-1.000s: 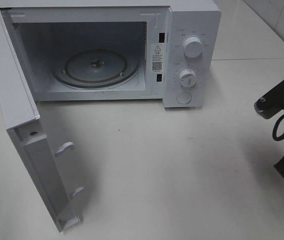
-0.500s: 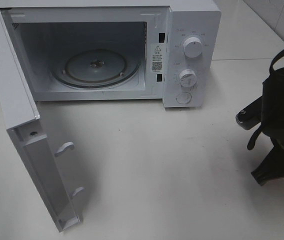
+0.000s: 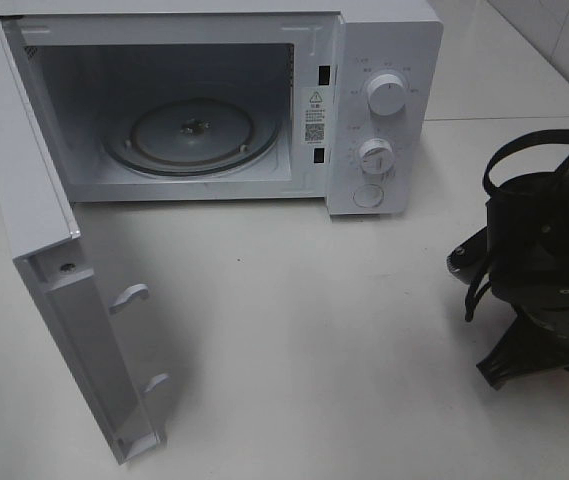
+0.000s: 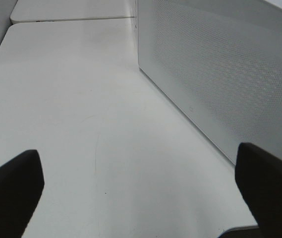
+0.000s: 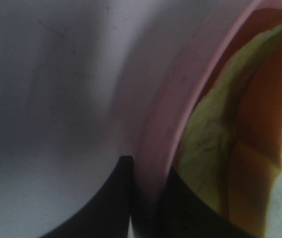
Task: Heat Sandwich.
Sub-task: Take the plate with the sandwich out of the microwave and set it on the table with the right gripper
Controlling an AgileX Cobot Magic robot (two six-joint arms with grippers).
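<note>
From above I see the table [image 3: 364, 330], the microwave [image 3: 384, 60] with its door [image 3: 34, 210] open, and my right arm. Only my right wrist view shows the sandwich [image 5: 215, 134] on the pink plate [image 5: 165, 124], whose rim my right gripper [image 5: 148, 198] pinches. My left gripper [image 4: 141, 183] gapes wide beside the microwave.

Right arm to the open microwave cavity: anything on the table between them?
Nothing; the exterior high view shows bare table between the right arm and the microwave cavity with its glass turntable.
</note>
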